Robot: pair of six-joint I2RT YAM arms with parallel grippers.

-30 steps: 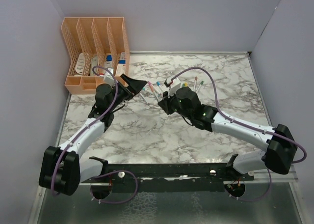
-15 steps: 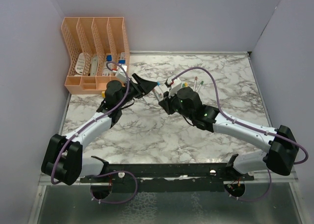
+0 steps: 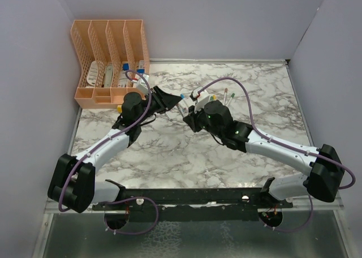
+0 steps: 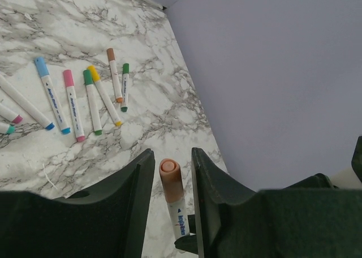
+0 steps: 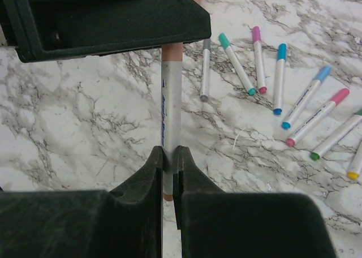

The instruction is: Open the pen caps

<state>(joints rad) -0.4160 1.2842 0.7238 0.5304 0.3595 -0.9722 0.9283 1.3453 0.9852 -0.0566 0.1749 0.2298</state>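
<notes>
My right gripper (image 5: 169, 150) is shut on the white barrel of a pen (image 5: 171, 99) and holds it above the table. The pen's orange-brown cap (image 4: 169, 179) points toward my left gripper (image 4: 171, 153). The left jaws stand on either side of that cap, with a thin gap on each side. In the top view the two grippers meet at mid-table, left (image 3: 172, 102) and right (image 3: 188, 114). Several capped pens (image 4: 73, 105) lie loose on the marble (image 5: 258, 60), with blue, pink, green, yellow and teal caps.
A peach-coloured file organiser (image 3: 110, 54) stands at the back left with small items in its front tray. Lilac walls (image 4: 271, 71) close in the marble table (image 3: 169, 150) on three sides. Purple cables loop over both arms.
My left gripper has travelled right to the held pen and its jaws have narrowed around the cap. The right gripper and its pen have barely moved.
</notes>
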